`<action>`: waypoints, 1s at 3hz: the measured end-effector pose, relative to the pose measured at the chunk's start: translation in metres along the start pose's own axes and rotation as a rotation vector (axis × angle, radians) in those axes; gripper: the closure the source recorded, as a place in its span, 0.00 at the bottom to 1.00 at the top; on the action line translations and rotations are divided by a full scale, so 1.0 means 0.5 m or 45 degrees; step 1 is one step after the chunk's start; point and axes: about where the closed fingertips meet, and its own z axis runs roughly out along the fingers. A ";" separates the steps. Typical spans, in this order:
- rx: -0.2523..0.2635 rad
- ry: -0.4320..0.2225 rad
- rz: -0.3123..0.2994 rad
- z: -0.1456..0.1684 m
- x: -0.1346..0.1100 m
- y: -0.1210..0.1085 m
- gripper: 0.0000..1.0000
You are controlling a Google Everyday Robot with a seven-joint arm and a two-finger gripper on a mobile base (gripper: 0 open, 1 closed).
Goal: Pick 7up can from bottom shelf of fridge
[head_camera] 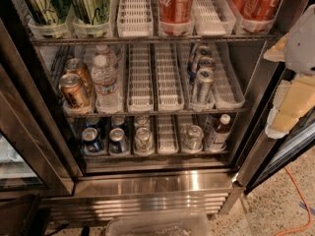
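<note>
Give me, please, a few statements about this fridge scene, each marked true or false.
1. The 7up can stands upright on the bottom shelf. True.
2. The claw is inside the fridge, closed around the 7up can. False: it is outside, at the right edge of the view by the fridge frame, well apart from the can.
3. Blue cans stand at the left end of the bottom shelf. True.
4. Red cans stand on the bottom shelf. False: the red cans are on the highest shelf in view.
5. A red-capped bottle stands just right of the 7up can. True.
</note>
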 end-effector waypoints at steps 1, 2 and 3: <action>0.000 0.000 0.000 0.000 0.000 0.000 0.00; -0.007 -0.009 0.028 0.044 0.014 0.017 0.00; -0.043 -0.057 0.067 0.136 0.041 0.064 0.00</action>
